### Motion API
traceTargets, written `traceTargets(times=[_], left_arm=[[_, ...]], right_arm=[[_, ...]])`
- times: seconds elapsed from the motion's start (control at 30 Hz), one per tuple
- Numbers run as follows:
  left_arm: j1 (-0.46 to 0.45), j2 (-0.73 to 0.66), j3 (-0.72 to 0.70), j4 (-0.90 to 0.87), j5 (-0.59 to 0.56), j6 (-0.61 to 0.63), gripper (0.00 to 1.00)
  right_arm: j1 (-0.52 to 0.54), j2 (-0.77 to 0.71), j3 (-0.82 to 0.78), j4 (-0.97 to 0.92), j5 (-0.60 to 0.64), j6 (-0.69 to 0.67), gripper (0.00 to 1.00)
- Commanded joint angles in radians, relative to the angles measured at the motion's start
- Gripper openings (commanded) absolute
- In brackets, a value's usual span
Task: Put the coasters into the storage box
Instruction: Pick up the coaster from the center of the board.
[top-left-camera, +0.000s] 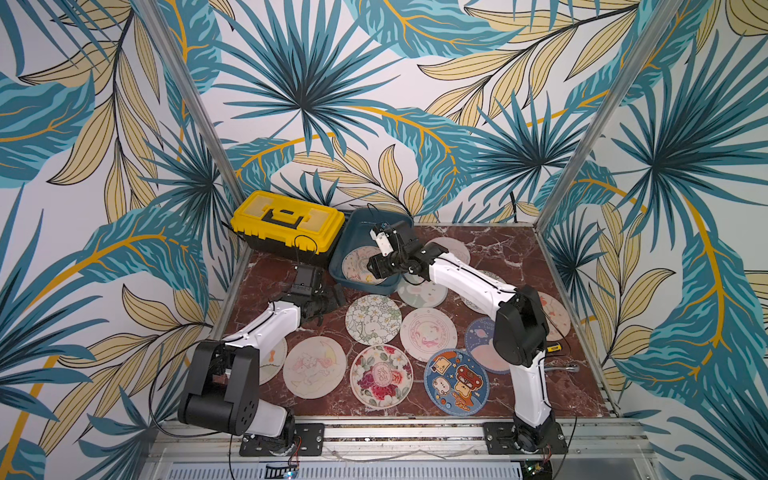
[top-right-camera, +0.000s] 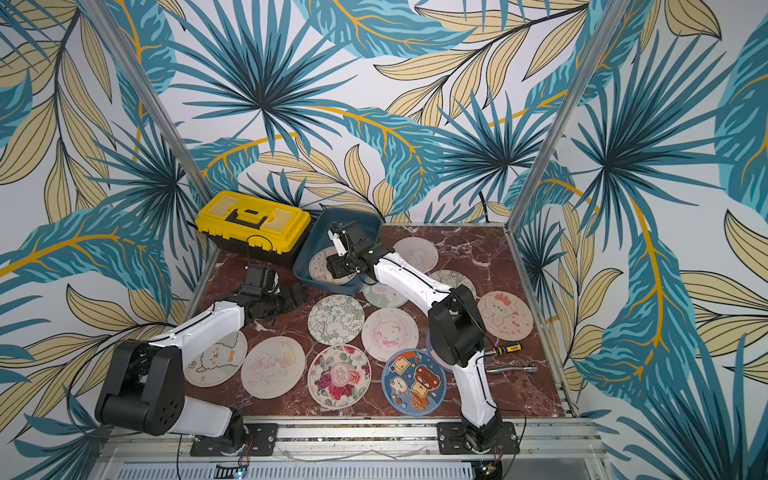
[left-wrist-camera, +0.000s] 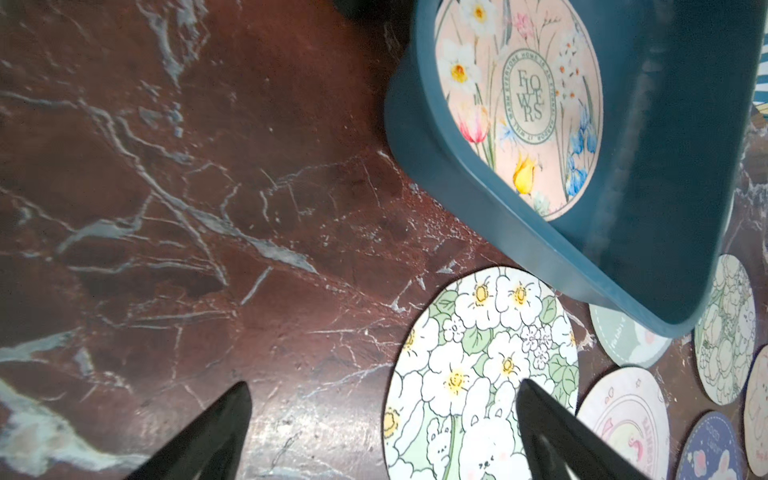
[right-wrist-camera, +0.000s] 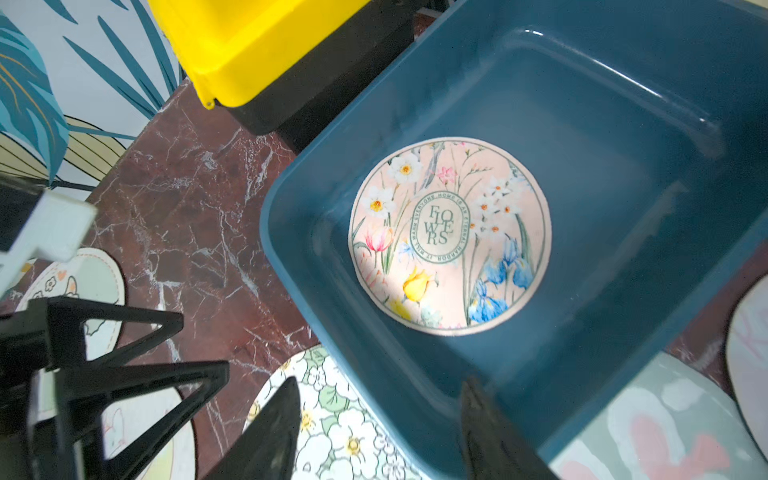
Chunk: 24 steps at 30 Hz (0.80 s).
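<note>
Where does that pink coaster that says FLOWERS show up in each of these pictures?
In both top views: the FLOWERS coaster lies inside the storage box, partly hidden by the right arm.
Left wrist: inside the box, lettering readable.
Right wrist: flat on the box floor, fully visible.
Shared landmark: the white-flower coaster just outside the box.

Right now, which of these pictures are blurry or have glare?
Right wrist view: the flowers coaster is sharp, the right gripper fingertips are blurred, and a gleam streaks the storage box wall. Left wrist view: its near wall looks smeared. Both top views: evenly lit, with softer prints.
</note>
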Motion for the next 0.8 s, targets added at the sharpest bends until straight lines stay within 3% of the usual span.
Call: traceTargets(times=[0.0, 0.4, 0.77], left_arm=[[-0.047, -0.013, 0.005, -0.008, -0.037, 0.028, 1.00], [-0.144, 0.042, -0.064, 0.180, 0.012, 0.060, 0.99], [-0.164, 0.101, -0.087, 0.252, -0.029, 0.063, 1.00]], right_arm=[[-0.001, -0.060, -0.093, -0.091, 0.001, 0.025, 0.61], [-0.001, -0.252, -0.486, -0.023, -0.057, 0.177, 0.62], [0.000, -0.222, -0.666, 0.271, -0.097, 0.180, 0.62]])
